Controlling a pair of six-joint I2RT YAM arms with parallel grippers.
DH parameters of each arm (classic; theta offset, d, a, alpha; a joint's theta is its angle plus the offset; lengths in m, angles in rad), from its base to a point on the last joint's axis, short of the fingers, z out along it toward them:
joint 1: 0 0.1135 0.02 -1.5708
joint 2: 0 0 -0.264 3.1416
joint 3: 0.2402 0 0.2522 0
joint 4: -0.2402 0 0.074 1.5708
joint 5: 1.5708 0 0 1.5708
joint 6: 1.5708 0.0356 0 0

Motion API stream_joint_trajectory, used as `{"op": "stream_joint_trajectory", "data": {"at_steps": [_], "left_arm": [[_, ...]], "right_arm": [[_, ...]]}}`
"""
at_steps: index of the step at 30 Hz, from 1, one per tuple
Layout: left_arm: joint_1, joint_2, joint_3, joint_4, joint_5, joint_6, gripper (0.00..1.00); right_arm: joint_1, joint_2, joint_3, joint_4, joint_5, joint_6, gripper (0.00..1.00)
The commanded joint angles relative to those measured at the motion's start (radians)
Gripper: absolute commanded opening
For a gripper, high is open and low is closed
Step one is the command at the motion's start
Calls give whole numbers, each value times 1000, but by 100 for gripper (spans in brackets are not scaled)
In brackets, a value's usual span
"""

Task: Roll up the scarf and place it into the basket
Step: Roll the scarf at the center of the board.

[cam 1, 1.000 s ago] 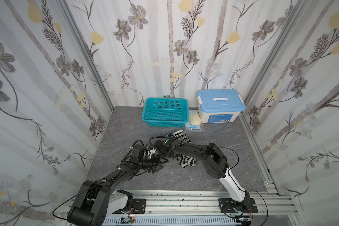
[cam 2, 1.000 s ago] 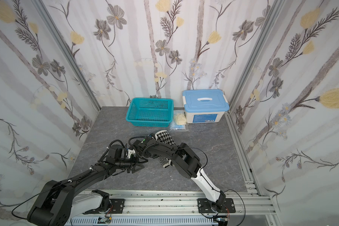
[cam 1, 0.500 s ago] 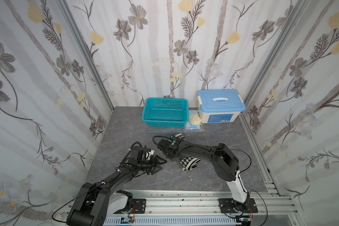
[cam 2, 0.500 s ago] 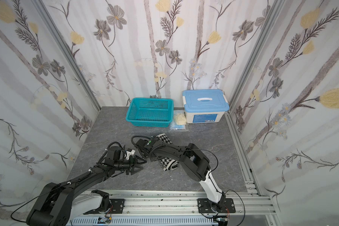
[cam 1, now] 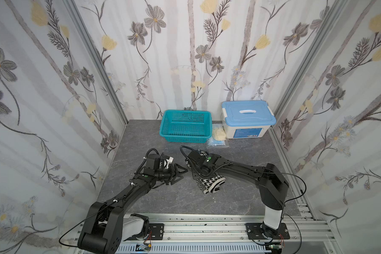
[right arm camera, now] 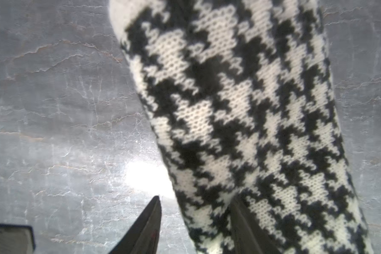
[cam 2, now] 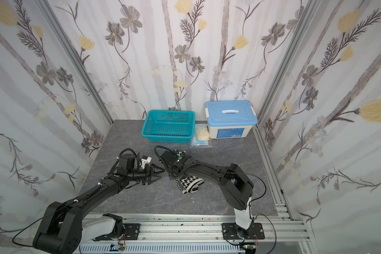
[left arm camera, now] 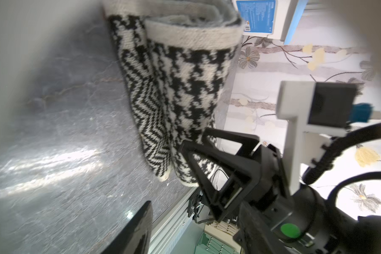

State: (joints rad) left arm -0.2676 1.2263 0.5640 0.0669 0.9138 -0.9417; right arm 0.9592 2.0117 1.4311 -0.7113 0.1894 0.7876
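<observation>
The scarf [cam 1: 210, 184] [cam 2: 189, 184] lies rolled on the grey table, houndstooth face outward, with a cream edge at its near end. In the left wrist view the scarf [left arm camera: 185, 83] shows both houndstooth and zigzag layers. My right gripper [cam 1: 195, 173] [cam 2: 174, 174] hovers over the roll's left end, largely hidden under its own wrist. In the right wrist view the right gripper [right arm camera: 195, 198] is open, one finger beside the scarf [right arm camera: 240, 110], the other over it. My left gripper [cam 1: 182, 174] [cam 2: 160, 174] stands open and empty just left of the roll. The teal basket [cam 1: 186, 138] [cam 2: 167, 138] sits empty at the back.
A white box with a blue lid [cam 1: 248, 118] [cam 2: 230, 119] stands right of the basket. Between them lie a pale yellow cloth lump [cam 1: 218, 134] and a blue packet [cam 1: 217, 143]. Flowered walls close in three sides; an aluminium rail [cam 1: 196, 222] runs along the front.
The right gripper's jaws have spread apart and let go of the scarf. The right arm's elbow has swung to the right. The left arm has hardly moved.
</observation>
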Motion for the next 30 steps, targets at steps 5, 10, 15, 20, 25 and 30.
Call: {"op": "stream_joint_trajectory", "data": {"at_steps": [5, 10, 15, 20, 25, 30], "left_arm": [[-17, 148, 255, 38, 2, -18, 64], [-63, 363, 451, 162, 14, -89, 63], [-160, 526, 605, 241, 1, -149, 62], [-216, 617, 559, 385, -31, -248, 61], [-223, 715, 474, 496, -33, -291, 59], [-217, 776, 438, 521, -28, -274, 57]], "right_arm": [[-124, -281, -310, 246, -161, 44, 56], [-182, -337, -409, 348, -239, -25, 57], [-178, -299, -469, 474, -319, -29, 52], [-178, -331, -557, 570, -350, 4, 51], [-181, -329, -614, 648, -416, -1, 51], [-219, -318, -656, 700, -461, 15, 52]]}}
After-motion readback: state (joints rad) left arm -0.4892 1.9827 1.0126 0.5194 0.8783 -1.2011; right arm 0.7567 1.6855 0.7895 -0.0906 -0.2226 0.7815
